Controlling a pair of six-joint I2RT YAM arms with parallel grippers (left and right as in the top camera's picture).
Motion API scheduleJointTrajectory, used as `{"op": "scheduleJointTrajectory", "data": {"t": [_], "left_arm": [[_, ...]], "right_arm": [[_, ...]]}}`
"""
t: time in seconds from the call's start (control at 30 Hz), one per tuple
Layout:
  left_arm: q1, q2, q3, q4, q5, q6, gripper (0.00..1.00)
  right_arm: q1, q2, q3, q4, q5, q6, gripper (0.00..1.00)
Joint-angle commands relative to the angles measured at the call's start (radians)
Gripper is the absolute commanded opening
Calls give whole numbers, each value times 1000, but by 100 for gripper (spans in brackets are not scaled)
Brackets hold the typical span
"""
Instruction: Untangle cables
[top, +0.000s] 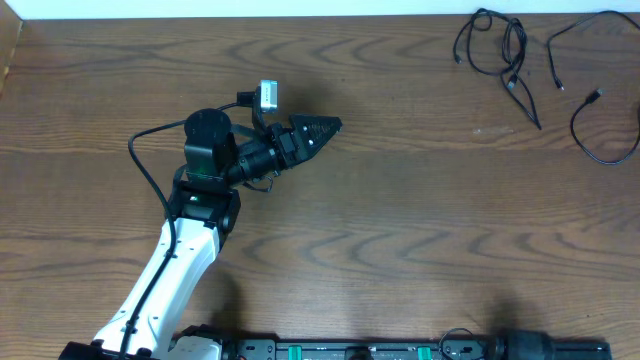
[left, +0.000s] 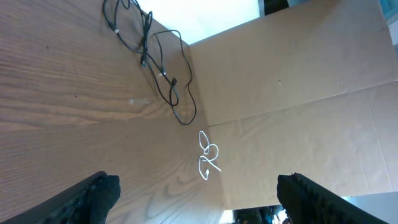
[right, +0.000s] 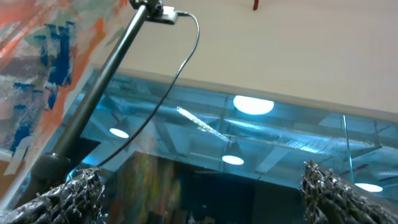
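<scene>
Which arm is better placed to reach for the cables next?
Left, probably: the left gripper is out over the table, open, aimed toward the cables. The right gripper, also open, points upward, away from them.

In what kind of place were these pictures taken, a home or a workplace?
Probably a robot test bench in a lab or workshop, not a home. A robot arm stands at a wooden table with cardboard sheets next to it, and bright ceiling lights shine above.

Wood-grain table (top: 400, 250), brown cardboard panel (left: 298, 81) at its edge, ceiling lamps (right: 254, 106) above.
</scene>
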Motion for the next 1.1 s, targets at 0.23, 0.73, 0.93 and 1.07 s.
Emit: {"op": "scheduleJointTrajectory", "data": {"t": [0.23, 0.73, 0.93, 1.07], "left_arm": [[2, -9, 14, 4, 9, 24, 88], [2, -9, 14, 4, 9, 24, 88], [2, -9, 14, 4, 9, 24, 88], [2, -9, 14, 4, 9, 24, 88]], "right_arm": [[-68, -16, -224, 293, 20, -11, 99], [29, -16, -487, 496, 20, 79, 99], [35, -16, -521, 486, 24, 77, 99], [35, -13, -610, 366, 24, 103, 99]]}}
